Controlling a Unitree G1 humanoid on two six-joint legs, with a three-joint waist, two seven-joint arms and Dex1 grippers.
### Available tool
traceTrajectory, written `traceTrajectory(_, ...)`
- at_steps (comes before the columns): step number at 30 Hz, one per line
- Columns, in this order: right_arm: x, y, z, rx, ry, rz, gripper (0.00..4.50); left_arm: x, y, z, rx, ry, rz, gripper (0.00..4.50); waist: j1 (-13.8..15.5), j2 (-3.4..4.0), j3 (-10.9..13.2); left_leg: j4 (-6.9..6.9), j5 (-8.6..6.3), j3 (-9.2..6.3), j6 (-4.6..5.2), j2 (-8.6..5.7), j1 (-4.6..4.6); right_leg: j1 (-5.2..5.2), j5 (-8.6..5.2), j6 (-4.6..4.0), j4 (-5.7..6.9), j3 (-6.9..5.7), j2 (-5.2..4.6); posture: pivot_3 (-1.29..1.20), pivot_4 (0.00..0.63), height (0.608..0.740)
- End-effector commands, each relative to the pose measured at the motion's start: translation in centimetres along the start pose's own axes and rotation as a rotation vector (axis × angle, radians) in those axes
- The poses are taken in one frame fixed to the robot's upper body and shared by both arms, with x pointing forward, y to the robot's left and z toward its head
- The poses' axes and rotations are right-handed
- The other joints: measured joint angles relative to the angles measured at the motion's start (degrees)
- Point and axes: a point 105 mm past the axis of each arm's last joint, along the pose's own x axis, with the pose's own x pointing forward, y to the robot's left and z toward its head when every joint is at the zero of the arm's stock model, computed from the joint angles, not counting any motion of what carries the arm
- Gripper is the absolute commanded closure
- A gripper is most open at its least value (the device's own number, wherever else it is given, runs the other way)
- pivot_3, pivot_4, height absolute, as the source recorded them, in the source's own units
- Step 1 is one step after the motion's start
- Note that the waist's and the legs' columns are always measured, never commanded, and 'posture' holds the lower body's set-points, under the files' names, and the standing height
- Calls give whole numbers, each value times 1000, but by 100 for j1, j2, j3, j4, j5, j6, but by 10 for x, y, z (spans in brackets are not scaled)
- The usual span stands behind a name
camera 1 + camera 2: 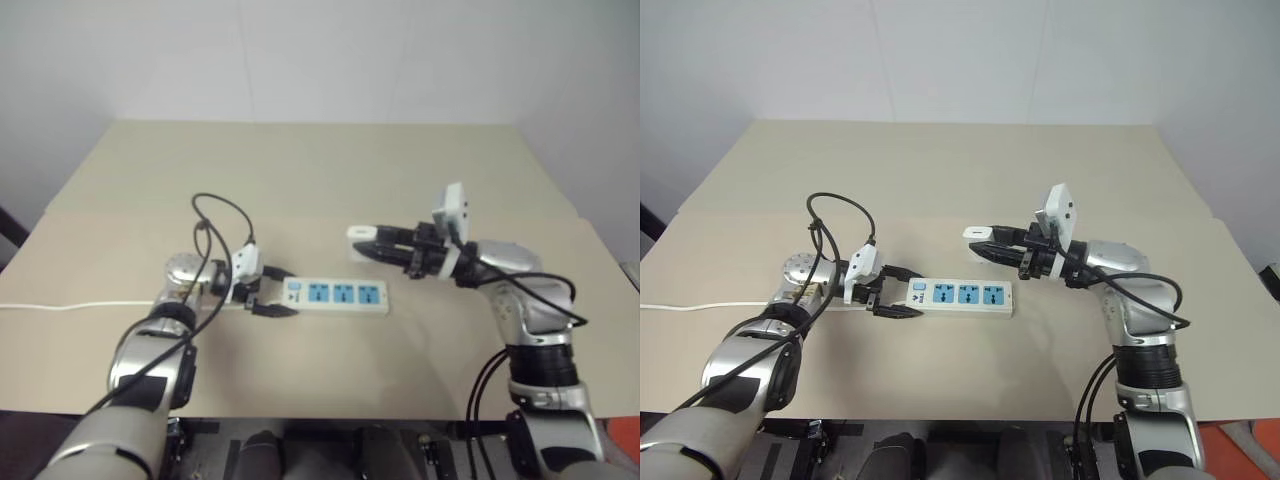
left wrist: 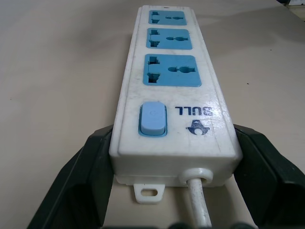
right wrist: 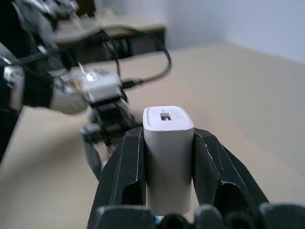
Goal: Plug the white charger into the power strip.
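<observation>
The left fingers (image 2: 95,176) clamp the switch end of the power strip (image 2: 172,81), which lies flat on the worktop (image 1: 300,180). The right fingers (image 3: 124,167) clamp the white charger (image 3: 167,152), held above the worktop.

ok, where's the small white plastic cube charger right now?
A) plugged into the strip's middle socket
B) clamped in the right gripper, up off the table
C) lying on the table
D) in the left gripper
B: the small white plastic cube charger sits clamped between the right gripper's jaws, above the table.
</observation>
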Motion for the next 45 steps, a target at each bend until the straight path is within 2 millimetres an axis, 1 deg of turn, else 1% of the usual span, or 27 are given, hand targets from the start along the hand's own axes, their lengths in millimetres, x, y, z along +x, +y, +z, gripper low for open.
traceTrajectory(1,6,1,3,-52,-77,40,3402,-2,-2,-2,9,16,-14,1231,1,0,0,0,0,0,0,0,1,0,0,0,0,0,0,0,150,740)
traceTrajectory(4,14,2,-2,-60,-130,78,3402,-1,-3,-2,8,12,-14,1231,1,0,0,-2,0,0,0,0,0,-1,0,0,-2,0,1,0,150,740)
traceTrajectory(7,21,4,-7,-58,-141,134,3402,0,-4,-3,6,4,-12,1231,-3,1,0,-2,0,0,0,0,0,-1,0,0,-1,0,0,0,150,740)
traceTrajectory(11,23,6,-13,-43,-157,207,3402,0,-5,-3,0,-6,-8,1231,-3,1,0,-2,0,0,0,1,1,-1,0,0,0,0,1,0,150,740)
traceTrajectory(15,27,6,-16,-41,-184,226,3402,1,-6,-4,-3,-11,-8,1231,-3,1,0,-2,0,0,0,1,2,-1,0,0,0,0,1,0,150,740)
traceTrajectory(19,32,6,-26,-18,-156,254,3402,2,-6,-4,-5,-16,-7,1231,-3,1,0,-2,0,1,0,1,2,0,0,0,1,1,1,0,150,740)
traceTrajectory(32,55,3,-48,7,-132,238,3402,6,-8,-4,-10,-30,-11,1231,-3,2,1,-4,0,1,0,1,2,-1,0,0,1,0,1,0,150,740)
traceTrajectory(42,57,2,-57,7,-115,231,3402,5,-7,-3,-6,-33,-6,1231,2,3,1,-4,0,1,0,1,1,0,0,0,0,1,1,0,150,740)
traceTrajectory(45,56,-3,-61,-16,-105,186,3402,3,-7,-4,-9,-33,-1,1231,0,3,1,-4,0,1,0,1,1,0,0,0,0,1,1,0,150,740)
